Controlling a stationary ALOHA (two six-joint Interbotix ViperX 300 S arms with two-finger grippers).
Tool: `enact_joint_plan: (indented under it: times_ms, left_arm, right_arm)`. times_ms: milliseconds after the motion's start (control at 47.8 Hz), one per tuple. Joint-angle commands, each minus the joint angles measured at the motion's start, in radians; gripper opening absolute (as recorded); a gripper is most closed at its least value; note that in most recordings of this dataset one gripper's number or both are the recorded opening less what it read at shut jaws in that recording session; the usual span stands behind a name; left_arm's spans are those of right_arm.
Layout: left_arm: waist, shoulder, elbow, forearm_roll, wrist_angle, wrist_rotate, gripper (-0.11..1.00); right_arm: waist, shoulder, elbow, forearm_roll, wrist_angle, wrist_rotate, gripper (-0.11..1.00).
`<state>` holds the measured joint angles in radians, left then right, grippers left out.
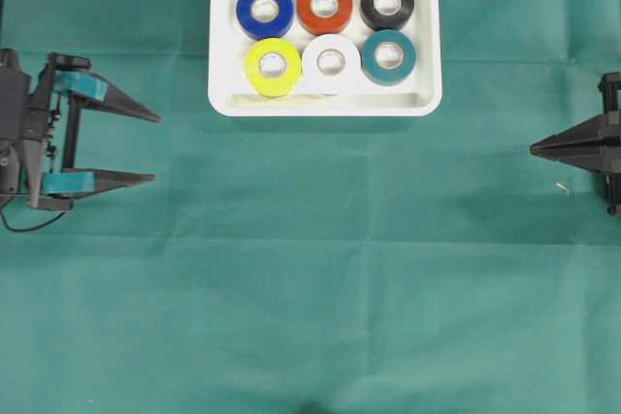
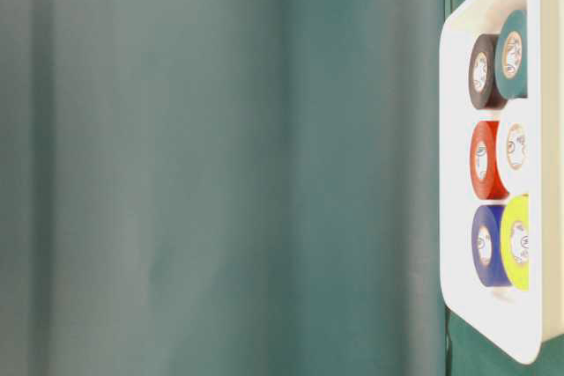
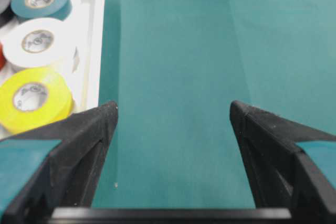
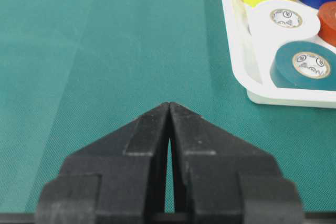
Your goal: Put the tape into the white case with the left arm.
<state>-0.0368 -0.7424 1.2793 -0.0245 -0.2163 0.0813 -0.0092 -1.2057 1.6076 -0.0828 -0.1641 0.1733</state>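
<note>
A green cloth (image 1: 310, 278) covers the whole work surface and fills every view to its edges. The fabric is plain, matt and finely woven. Faint straight creases run across it, seen from overhead as slightly lighter and darker bands toward the near side. In the table-level view the cloth appears as broad, blurred vertical bands of grey-green, darker toward the right. Lighting is even and diffuse; shadows on the cloth are soft and short. A small pale speck (image 1: 562, 186) lies on the cloth near the right edge. No wall, floor or window is visible.
</note>
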Motion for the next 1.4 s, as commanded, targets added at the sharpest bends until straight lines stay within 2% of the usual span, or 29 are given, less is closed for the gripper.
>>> enact_joint_plan:
  times_ms: [0,209,712,858,1382]
  left_arm:
    - [-0.003,-0.034,0.011,-0.002,-0.006,0.0,0.86]
    - [-0.003,-0.121,0.066,-0.002,0.011,0.0,0.86]
    - [0.002,-0.339,0.173,-0.002,0.138,0.0,0.86]
    - [0.005,-0.373,0.207,-0.002,0.158,0.0,0.86]
    - [0.006,-0.426,0.218,-0.002,0.163,0.0,0.86]
  right_arm:
    - [0.0,0.008,-0.011,0.0,-0.006,0.0,-0.09]
    - [-0.002,0.008,-0.009,0.0,-0.005,0.0,-0.09]
    - [-0.002,0.008,-0.011,0.0,-0.005,0.0,-0.09]
    - [-0.002,0.008,-0.009,0.0,-0.005,0.0,-0.09]
    - [-0.002,0.008,-0.011,0.0,-0.006,0.0,-0.09]
